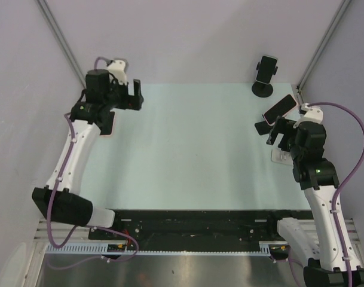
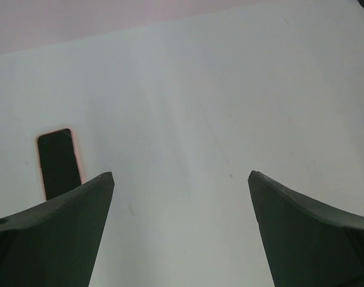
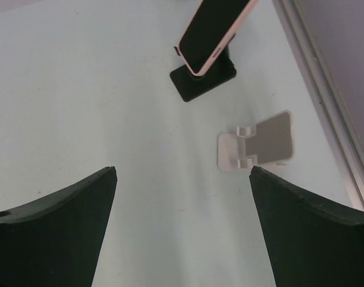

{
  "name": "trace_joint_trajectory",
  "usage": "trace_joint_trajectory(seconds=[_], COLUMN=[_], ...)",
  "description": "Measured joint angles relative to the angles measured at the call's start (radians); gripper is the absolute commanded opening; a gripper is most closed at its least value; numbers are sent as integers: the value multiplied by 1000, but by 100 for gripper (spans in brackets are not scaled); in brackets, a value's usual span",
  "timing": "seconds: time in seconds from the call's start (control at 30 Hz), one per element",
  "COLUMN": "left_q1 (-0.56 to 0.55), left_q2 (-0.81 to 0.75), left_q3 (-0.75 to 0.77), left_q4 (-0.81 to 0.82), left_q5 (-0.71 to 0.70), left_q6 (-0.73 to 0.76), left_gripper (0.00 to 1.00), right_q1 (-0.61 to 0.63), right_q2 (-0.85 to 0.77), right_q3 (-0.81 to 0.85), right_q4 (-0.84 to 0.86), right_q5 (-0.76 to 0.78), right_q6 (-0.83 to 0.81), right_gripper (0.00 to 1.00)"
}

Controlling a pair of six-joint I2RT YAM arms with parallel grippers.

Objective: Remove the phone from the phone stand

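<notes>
- Over on the right side of the table (image 1: 193, 149), seen from overhead, the phone (image 1: 281, 108) leans on its black stand (image 1: 261, 127). I judge the removal not yet begun, with the whole lift left to do. A black holder (image 1: 265, 72) stands at the far edge, well apart, and it carries a phone. A white stand (image 1: 280, 157) sits nearer me, partly hidden by the right arm (image 1: 316, 173).
- From the left wrist, the left gripper (image 2: 180, 175) has its jaws spread wide with only bare table between them. Another phone (image 2: 58, 160) lies flat just past one of its fingers (image 2: 74, 227), on no stand. As I read it, that one needs nothing from me.
- From the right wrist, the right gripper (image 3: 183, 171) is also spread wide and empty, hanging short of the phone. The phone tilts up out of frame over the black stand's square base. The white stand, unfolded and bare, lies off to the right near the table's edge rail (image 3: 325, 101). Nothing blocks the way ahead. My worry is tipping the black stand as I close on the phone.
</notes>
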Motion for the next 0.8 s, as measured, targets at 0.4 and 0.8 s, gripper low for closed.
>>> trace_joint_trajectory(seconds=[0.4, 0.8], left_q1=[-243, -317], left_q2=[-444, -693], left_q3=[-574, -861], left_q4=[88, 291], left_q5=[-12, -84], left_q6=[-22, -42], left_gripper=[100, 100], right_q1=[-113, -419], right_q2=[106, 275], right_q3=[1, -113], right_q4=[-74, -11], right_q5=[150, -35], right_q6=[81, 246], right_gripper=[100, 98])
